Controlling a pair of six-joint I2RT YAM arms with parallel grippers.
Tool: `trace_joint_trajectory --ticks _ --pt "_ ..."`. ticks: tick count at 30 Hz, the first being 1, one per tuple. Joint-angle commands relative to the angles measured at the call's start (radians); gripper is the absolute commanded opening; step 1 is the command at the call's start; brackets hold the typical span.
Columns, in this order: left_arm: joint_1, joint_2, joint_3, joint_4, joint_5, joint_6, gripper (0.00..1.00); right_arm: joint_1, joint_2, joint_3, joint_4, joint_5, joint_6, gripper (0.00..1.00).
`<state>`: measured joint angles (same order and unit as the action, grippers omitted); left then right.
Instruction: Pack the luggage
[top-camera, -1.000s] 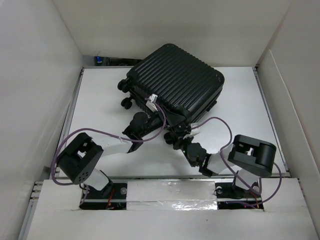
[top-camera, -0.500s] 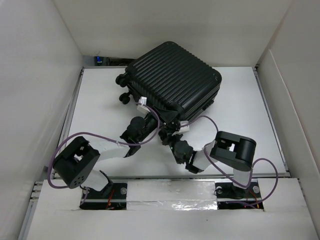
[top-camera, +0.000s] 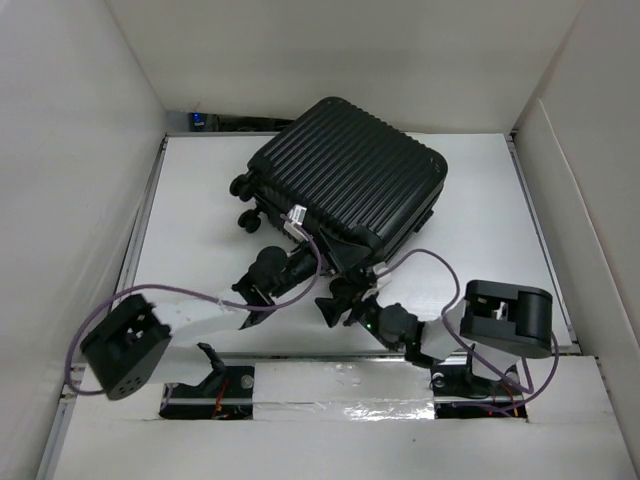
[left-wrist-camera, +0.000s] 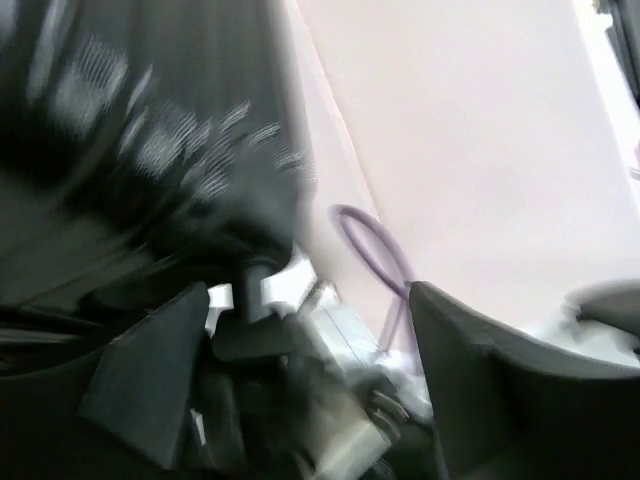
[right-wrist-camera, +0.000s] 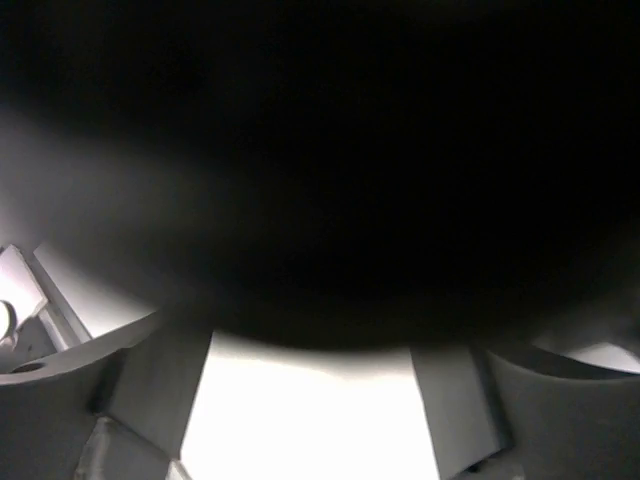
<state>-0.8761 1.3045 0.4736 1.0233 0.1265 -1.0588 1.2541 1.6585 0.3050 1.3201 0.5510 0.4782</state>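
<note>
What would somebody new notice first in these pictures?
The big black ribbed luggage lies closed and skewed at the far middle of the table, its wheels to the left. The left gripper and right gripper, both open, crowd its near edge.

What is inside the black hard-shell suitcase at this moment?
Nothing inside shows: the black ribbed hard-shell suitcase looks shut on the white table, so its contents are hidden.
</note>
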Motion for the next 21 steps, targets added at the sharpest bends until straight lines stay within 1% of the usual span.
trace_joint_trajectory --ticks 1,2,3,4,5,6,7,8,9,10,11,12,13,14,16,17,18,19,20,21 --pt "0.011 -0.206 0.034 -0.029 0.121 0.116 0.8 0.021 -0.101 -0.075 0.267 -0.075 0.104 0.85" --pt "0.022 -0.236 0.04 -0.095 0.07 0.152 0.84 0.033 -0.129 -0.078 0.122 -0.085 0.12 0.87" --pt "0.022 -0.291 0.051 -0.227 0.036 0.195 0.87 0.044 -0.158 -0.072 0.046 -0.1 0.129 0.87" --pt "0.037 -0.316 0.077 -0.296 -0.006 0.276 0.9 0.065 -0.189 -0.064 -0.038 -0.106 0.141 0.87" --pt "0.046 -0.342 0.085 -0.357 -0.098 0.314 0.91 0.079 -0.256 -0.055 -0.19 -0.105 0.145 0.87" --pt "0.046 -0.396 0.091 -0.461 -0.147 0.345 0.92 0.09 -0.294 -0.046 -0.261 -0.102 0.146 0.86" --pt "0.046 -0.419 0.092 -0.503 -0.206 0.367 0.92 0.09 -0.33 -0.015 -0.344 -0.108 0.139 0.84" --pt "0.055 -0.447 0.088 -0.54 -0.287 0.393 0.89 0.115 -0.412 0.006 -0.518 -0.109 0.135 0.81" --pt "0.055 -0.496 0.077 -0.584 -0.312 0.398 0.82 0.128 -0.454 0.028 -0.6 -0.105 0.134 0.63" --pt "0.055 -0.516 0.044 -0.595 -0.326 0.401 0.61 0.137 -0.492 0.067 -0.683 -0.097 0.129 0.5" --pt "0.055 -0.536 0.021 -0.601 -0.324 0.404 0.5 0.146 -0.528 0.086 -0.817 -0.091 0.131 0.19" --pt "0.055 -0.56 -0.002 -0.6 -0.318 0.405 0.38 0.157 -0.592 0.101 -0.884 -0.082 0.135 0.11" --pt "0.055 -0.565 -0.053 -0.598 -0.305 0.402 0.2 0.157 -0.623 0.115 -0.945 -0.082 0.149 0.04" --pt "0.055 -0.564 -0.079 -0.594 -0.263 0.404 0.14 0.157 -0.652 0.127 -1.026 -0.091 0.151 0.0" --pt "0.029 -0.535 -0.145 -0.563 -0.22 0.416 0.0 0.157 -0.726 0.143 -1.108 -0.117 0.149 0.02" --pt "0.007 -0.521 -0.164 -0.545 -0.211 0.419 0.0 0.157 -0.747 0.173 -1.207 -0.123 0.152 0.09" --pt "-0.023 -0.493 -0.179 -0.51 -0.223 0.424 0.0 0.157 -0.769 0.192 -1.255 -0.126 0.152 0.28" --pt "-0.082 -0.478 -0.199 -0.491 -0.237 0.428 0.0 0.157 -0.811 0.209 -1.303 -0.123 0.155 0.38" --pt "-0.113 -0.443 -0.204 -0.453 -0.27 0.431 0.0 0.166 -0.834 0.239 -1.39 -0.117 0.157 0.57" --pt "-0.141 -0.421 -0.204 -0.439 -0.289 0.436 0.0 0.166 -0.857 0.255 -1.423 -0.117 0.158 0.65"
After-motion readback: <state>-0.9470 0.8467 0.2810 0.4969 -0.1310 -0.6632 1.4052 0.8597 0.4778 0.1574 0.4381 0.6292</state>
